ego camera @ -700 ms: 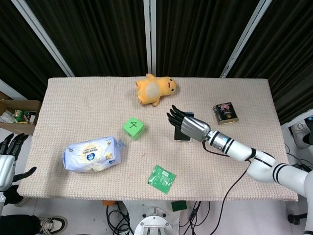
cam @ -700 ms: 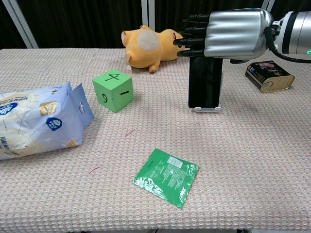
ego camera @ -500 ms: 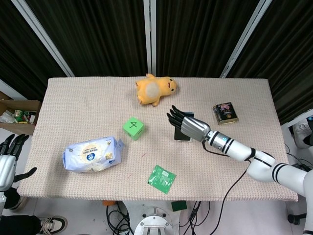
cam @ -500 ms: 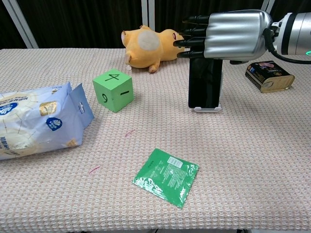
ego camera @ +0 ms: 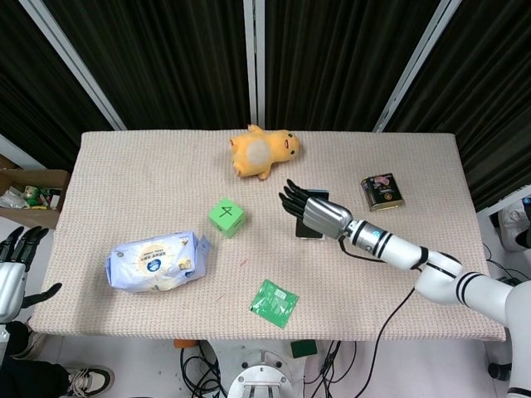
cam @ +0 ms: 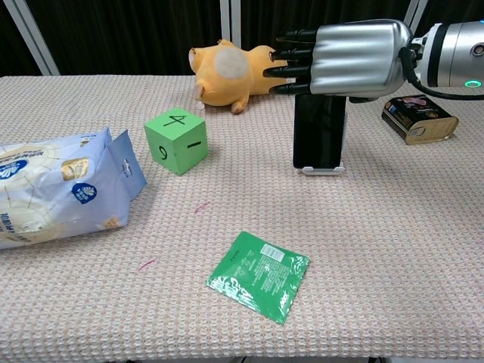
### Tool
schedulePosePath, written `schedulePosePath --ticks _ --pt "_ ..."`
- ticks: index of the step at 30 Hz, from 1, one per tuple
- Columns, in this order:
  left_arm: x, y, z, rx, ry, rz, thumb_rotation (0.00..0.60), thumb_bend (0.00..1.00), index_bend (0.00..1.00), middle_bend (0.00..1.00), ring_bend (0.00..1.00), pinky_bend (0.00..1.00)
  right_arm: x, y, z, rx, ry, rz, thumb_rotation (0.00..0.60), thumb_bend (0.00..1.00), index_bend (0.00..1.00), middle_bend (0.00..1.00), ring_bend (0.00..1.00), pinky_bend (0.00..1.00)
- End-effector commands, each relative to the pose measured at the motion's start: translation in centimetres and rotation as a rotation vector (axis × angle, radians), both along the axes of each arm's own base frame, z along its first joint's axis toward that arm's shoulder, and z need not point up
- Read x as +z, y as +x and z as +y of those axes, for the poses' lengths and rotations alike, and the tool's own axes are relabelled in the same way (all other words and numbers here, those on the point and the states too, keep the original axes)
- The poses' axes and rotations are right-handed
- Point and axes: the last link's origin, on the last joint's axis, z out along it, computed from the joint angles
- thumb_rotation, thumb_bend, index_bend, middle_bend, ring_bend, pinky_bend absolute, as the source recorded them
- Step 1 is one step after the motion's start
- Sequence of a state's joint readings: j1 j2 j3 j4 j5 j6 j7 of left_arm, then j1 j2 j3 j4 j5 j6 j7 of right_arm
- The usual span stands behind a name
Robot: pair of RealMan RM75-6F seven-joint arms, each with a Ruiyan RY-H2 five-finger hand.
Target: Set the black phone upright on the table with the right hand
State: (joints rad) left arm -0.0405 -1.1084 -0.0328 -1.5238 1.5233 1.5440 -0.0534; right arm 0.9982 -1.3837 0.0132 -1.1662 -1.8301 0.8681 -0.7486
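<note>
The black phone [cam: 320,132] stands upright on the table, its lower edge in a small white stand [cam: 324,169]. My right hand [cam: 355,57] hovers at the phone's top edge and hides it, with straight, spread fingers pointing left toward the plush toy. I see nothing held between the fingers. From the head view, the right hand [ego camera: 314,211] covers most of the phone [ego camera: 309,233]. My left hand [ego camera: 12,269] hangs off the table's left edge with fingers apart and empty.
A yellow plush toy [cam: 227,72] lies behind the phone. A green cube [cam: 175,141] is to its left and a dark tin [cam: 418,117] to its right. A wipes pack [cam: 53,185] lies at the left, and a green sachet [cam: 259,275] near the front edge.
My right hand has slid a little to the left over the phone's top. The phone has stayed upright in place.
</note>
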Motion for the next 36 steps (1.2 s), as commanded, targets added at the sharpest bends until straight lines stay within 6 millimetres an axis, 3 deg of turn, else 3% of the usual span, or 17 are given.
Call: schedulePosePath --ticks 1,18,28,36 --pt "0.05 -0.07 -0.05 0.002 0.001 0.0 0.6 0.0 0.11 0.11 0.04 0.16 -0.03 0.13 -0.15 0.002 0.0 0.0 0.6 0.27 0.0 0.0 0.0 0.0" --pt "-0.13 -0.55 -0.04 0.01 -0.006 -0.005 0.6 0.0 0.11 0.11 0.04 0.16 -0.77 0.32 -0.48 -0.006 0.01 0.023 0.6 0.31 0.01 0.05 0.0 0.0" --pt "-0.24 -0.55 0.06 0.01 -0.013 -0.006 0.6 0.0 0.11 0.1 0.04 0.17 -0.72 0.28 -0.36 0.01 0.014 0.007 0.6 0.33 0.23 0.18 0.01 0.0" --pt "-0.23 -0.6 0.03 0.014 -0.015 -0.001 0.6 0.0 0.11 0.1 0.04 0.17 -0.74 0.21 -0.29 0.011 0.028 -0.015 0.6 0.34 0.31 0.25 0.08 0.0"
